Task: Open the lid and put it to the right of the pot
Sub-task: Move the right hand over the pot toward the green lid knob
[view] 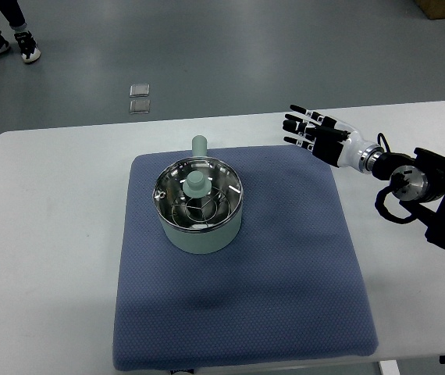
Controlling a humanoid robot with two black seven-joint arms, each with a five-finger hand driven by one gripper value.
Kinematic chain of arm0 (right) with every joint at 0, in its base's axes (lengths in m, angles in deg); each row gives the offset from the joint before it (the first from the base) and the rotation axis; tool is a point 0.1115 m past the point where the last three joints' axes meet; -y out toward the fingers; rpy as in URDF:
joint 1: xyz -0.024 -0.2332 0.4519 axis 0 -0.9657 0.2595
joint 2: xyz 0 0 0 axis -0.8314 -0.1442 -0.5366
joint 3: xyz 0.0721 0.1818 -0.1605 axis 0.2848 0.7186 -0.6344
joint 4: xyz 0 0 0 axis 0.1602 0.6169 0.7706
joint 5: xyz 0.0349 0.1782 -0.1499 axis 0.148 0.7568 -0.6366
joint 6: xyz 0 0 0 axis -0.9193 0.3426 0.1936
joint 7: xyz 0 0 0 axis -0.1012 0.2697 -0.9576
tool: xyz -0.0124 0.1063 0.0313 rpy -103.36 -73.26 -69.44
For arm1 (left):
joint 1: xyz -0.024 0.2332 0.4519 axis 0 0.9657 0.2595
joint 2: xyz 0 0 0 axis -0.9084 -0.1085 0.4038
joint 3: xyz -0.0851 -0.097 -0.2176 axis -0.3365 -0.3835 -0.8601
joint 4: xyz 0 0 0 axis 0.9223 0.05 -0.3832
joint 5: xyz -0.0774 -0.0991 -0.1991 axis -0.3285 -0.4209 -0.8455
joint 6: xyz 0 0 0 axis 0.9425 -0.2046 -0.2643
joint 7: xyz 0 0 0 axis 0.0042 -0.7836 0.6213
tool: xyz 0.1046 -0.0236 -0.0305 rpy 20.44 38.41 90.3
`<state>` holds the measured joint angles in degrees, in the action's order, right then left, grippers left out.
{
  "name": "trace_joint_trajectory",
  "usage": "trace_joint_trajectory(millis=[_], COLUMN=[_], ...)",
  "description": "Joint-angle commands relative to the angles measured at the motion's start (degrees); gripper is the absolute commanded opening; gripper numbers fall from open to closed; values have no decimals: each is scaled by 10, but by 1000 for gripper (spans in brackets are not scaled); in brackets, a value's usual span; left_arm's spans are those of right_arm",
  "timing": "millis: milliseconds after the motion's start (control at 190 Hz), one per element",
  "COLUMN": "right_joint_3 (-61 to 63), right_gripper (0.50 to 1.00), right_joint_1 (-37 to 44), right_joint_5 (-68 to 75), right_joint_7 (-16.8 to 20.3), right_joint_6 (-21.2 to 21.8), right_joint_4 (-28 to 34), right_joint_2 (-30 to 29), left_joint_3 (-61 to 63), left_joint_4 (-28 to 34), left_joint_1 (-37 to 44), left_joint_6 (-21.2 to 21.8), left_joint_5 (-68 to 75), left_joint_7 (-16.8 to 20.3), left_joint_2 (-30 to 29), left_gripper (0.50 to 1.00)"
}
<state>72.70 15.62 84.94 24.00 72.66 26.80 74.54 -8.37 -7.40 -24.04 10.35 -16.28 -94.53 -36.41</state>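
Resting on quilted blue mat (285, 289), round pale-green pot (201, 226) keeps glass lid (197, 193).

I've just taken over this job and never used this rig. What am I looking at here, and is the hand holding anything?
This is one camera looking steeply down from the robot's side. The black-and-white robotic right hand reaches in from the right, fingers spread, holding nothing. No left arm shows. On the white table lies a blue-grey padded mat. On it stands a pale green pot with a stub handle; its glass lid with a green knob is still on. A person's shoes show top left.
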Motion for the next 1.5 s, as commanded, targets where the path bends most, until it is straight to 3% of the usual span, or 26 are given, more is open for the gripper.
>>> trace_joint_trajectory(millis=[0,395,564,848,1027,1032,1185,1496], right_joint_3=[1,5,4,4,0,0,-2,-70], right_gripper=[938,934,934,934,936,936,936,936], right_joint_1=[0,14,49,132,172,186,241,331], right_joint_5=[-16,-100,-133,-328,-440,-507,-657,-841], right_joint_7=[-1,-22,-30,-74,-81,-88,-126,-141], right_joint_6=[3,9,36,77,105,116,153,154], right_joint_4=[0,-1,0,38,60,66,79,108], right_joint_2=[2,12,14,14,10,5,2,-67], left_joint_3=[2,2,2,2,2,2,2,3], left_joint_4=[0,1,1,0,1,1,1,1], left_joint_1=[-8,-4,-3,-3,-3,-3,-3,-3], left_joint_6=[1,1,1,1,1,1,1,1], left_joint_5=[0,0,0,0,0,0,0,0], left_joint_7=[-2,0,0,0,0,0,0,0], left_joint_2=[0,0,0,0,0,0,0,0], left_gripper=[1000,1000,1000,1000,1000,1000,1000,1000])
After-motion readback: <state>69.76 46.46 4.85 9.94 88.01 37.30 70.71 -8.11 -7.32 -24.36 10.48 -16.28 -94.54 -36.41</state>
